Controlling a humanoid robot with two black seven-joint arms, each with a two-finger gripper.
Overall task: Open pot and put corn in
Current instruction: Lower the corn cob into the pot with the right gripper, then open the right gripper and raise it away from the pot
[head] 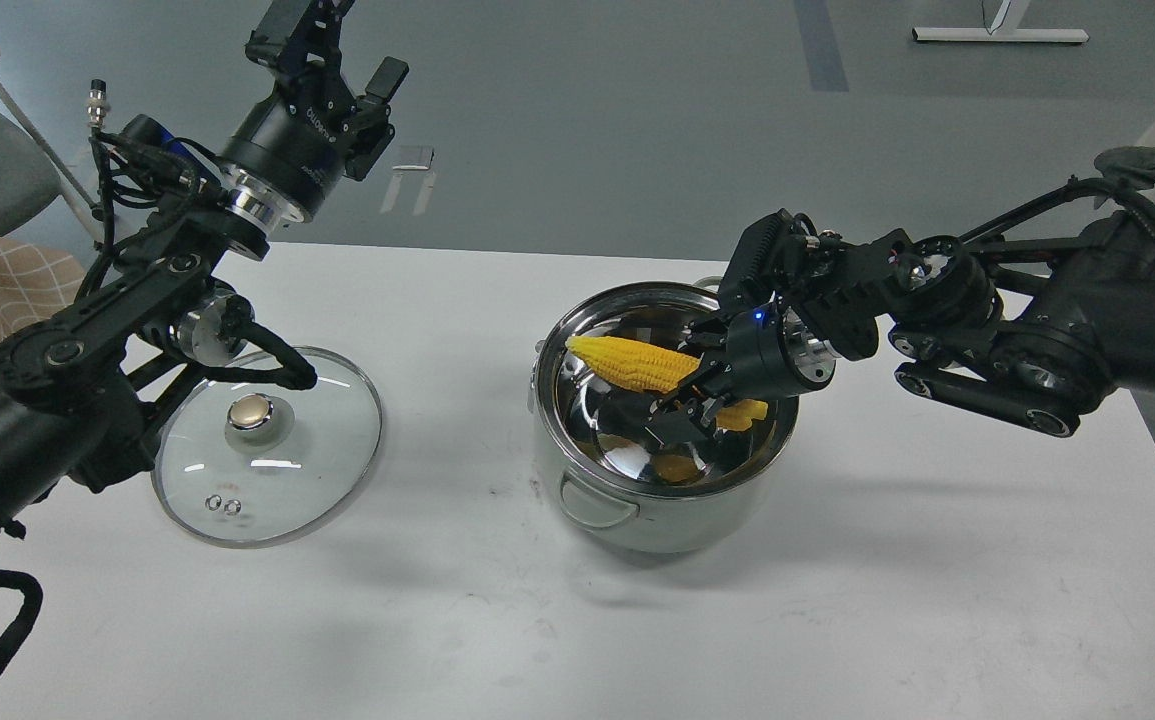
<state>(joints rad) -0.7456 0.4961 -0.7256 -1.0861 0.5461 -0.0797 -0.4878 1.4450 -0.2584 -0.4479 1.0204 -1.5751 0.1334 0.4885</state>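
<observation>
Corn (637, 362) lies tilted inside the open pot (637, 520) on the table (837, 600), my right gripper (689, 408) reaching down into it with fingers closed on the cob. Lid (267, 470) rests flat to the left, beside the pot. My left gripper (337, 40) hangs raised above, fingers spread, holding nothing.

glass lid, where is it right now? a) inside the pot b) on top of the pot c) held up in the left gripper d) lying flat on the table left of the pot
d: the glass lid lies flat on the white table, apart from the open pot and to its left, while the left gripper is raised well above it, holding nothing.
</observation>
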